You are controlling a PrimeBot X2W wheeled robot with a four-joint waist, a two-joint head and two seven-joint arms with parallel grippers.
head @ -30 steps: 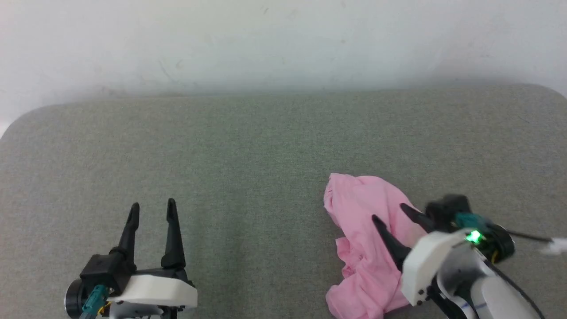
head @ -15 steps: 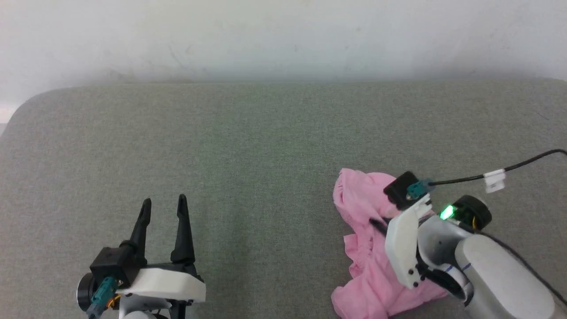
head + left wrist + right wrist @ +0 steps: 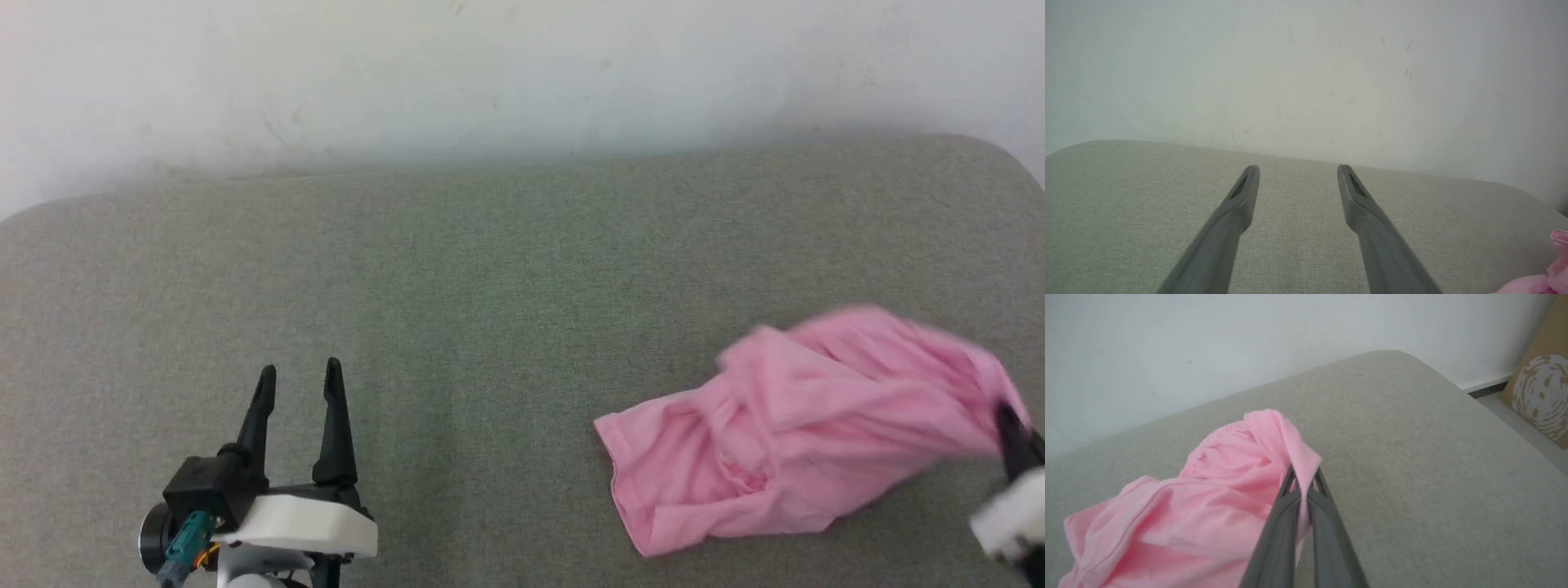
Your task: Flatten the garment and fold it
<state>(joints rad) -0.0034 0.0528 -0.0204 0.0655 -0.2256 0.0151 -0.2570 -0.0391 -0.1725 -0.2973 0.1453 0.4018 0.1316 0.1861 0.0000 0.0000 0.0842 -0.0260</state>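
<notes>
The light-pink garment (image 3: 800, 425) lies crumpled and stretched across the right part of the grey-green cushion (image 3: 490, 286). My right gripper (image 3: 1011, 420) is at the right edge of the head view, shut on the garment's right end. In the right wrist view, the right gripper (image 3: 1303, 482) pinches a fold of the garment (image 3: 1216, 498), whose gathered edge shows near its top. My left gripper (image 3: 298, 377) stands open at the lower left, far from the cloth. The left wrist view has my left gripper (image 3: 1298, 169) open over bare cushion, and a pink corner of the garment (image 3: 1551, 269) at the lower right.
A pale wall (image 3: 522, 73) rises behind the cushion's far edge. In the right wrist view, the cushion's rounded corner (image 3: 1412, 359) drops off to a floor where a brown cardboard box (image 3: 1541, 392) stands at the right.
My right gripper closed on the garment and pulled it to the right, drawing the bunched cloth out into a longer shape. The head camera shifted slightly. The left gripper stayed put.
</notes>
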